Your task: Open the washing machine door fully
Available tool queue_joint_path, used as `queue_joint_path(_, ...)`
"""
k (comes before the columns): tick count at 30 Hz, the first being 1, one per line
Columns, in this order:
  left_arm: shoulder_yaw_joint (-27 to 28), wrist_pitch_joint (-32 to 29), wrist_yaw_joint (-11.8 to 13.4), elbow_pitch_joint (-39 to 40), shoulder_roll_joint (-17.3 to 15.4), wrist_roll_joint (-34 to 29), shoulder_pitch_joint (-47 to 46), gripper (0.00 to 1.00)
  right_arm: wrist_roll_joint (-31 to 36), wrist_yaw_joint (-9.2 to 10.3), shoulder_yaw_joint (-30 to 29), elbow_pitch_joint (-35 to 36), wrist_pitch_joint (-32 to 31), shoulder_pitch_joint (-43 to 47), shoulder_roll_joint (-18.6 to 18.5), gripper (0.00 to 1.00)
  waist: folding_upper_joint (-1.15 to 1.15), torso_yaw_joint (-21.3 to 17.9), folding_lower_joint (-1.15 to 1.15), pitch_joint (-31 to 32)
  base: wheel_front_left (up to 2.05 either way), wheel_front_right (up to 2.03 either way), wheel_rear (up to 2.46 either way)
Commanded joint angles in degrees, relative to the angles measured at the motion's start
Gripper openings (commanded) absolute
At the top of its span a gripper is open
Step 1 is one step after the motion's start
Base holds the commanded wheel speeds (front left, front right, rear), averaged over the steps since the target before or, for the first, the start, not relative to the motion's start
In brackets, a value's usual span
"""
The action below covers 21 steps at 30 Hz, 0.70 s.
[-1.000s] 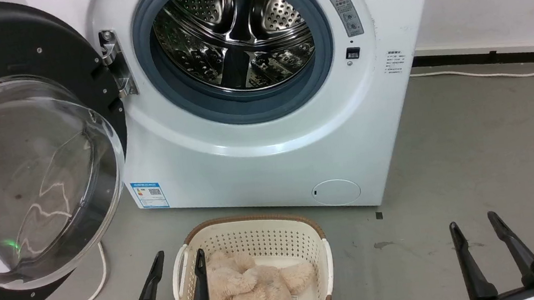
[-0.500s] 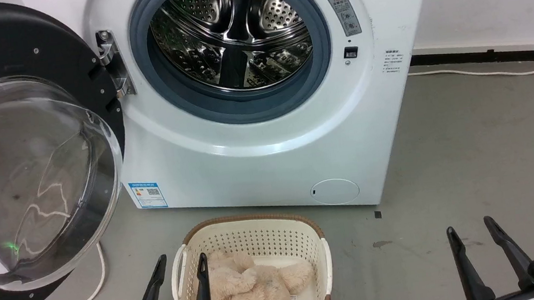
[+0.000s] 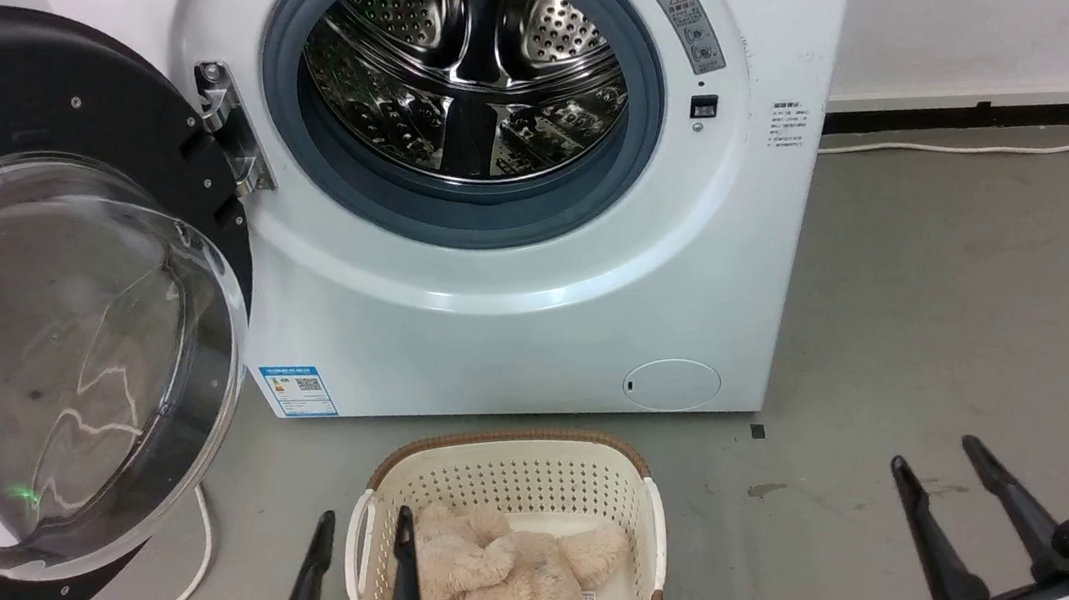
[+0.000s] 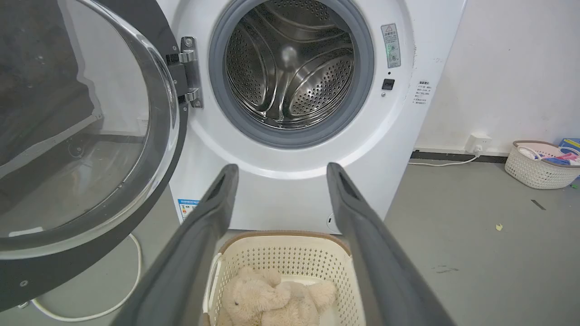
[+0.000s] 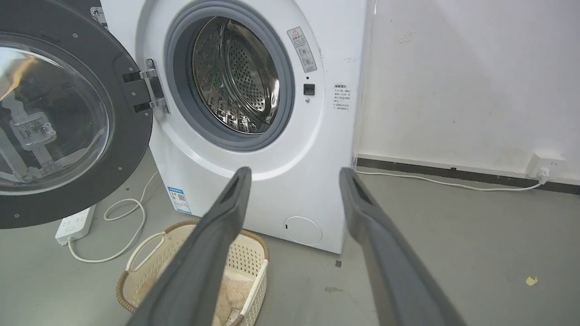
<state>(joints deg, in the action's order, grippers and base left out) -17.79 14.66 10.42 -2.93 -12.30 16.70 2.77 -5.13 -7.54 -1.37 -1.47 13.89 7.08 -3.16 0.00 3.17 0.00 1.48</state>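
The washing machine door [image 3: 21, 117] hangs swung wide to the left on its hinge [image 3: 228, 124], its clear glass bowl [image 3: 49, 365] bulging toward me; its black rim also shows in the wrist views [image 4: 68, 262] [image 5: 131, 117]. The steel drum [image 3: 468, 66] lies exposed inside its grey rubber ring. My left gripper [image 3: 364, 523] is open and empty, low at the front over the basket's left side. My right gripper [image 3: 935, 456] is open and empty at the lower right above the floor. Neither touches the door.
A cream basket [image 3: 615, 477] holding a beige plush toy [image 3: 515, 574] stands on the grey floor before the machine. A white cable [image 3: 193, 570] loops under the door by a power strip [image 5: 74, 224]. A second basket [image 4: 539, 165] sits at the far wall.
Both grippers have sunk slightly lower in the head view. The door has not visibly moved.
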Motion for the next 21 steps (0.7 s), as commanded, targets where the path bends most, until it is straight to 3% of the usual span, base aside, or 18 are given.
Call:
queue_joint_path(1,0.03,-0.02,-0.01,-0.01,0.00,-0.01,0.00,0.00,0.01,0.00,0.00,0.00,-0.04,-0.02,0.00,0.00,0.00,-0.01,0.00,0.00,0.00,0.00,0.00)
queue_joint_path(21,2.39,-2.02,-1.41,0.39,1.28,-2.23,-0.37,0.00,0.69,0.01,0.18,0.21,-1.95,-0.97,0.04,0.00,0.00,-0.43,0.00,-0.20,0.00,0.00,0.00)
